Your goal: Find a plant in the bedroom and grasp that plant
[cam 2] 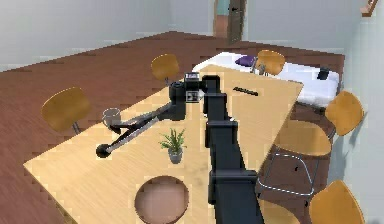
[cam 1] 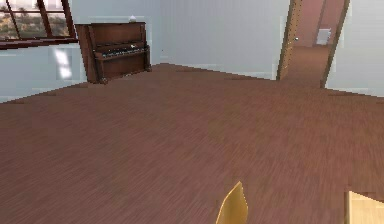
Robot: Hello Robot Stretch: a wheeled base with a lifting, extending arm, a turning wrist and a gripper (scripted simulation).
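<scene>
The plant stands upright on the table, just beside my arm, between it and my fingers, whose tips end near a glass. I cannot tell what state my fingers are in, nor whether they have hold of anything. I judge the plant light and easy to tip. Its leaves look thin and soft; they would bend or slide away under a grip. The pot is the stiff part, small and probably smooth, so I should take it by its sides, low under the leaves, and lift it straight up.
</scene>
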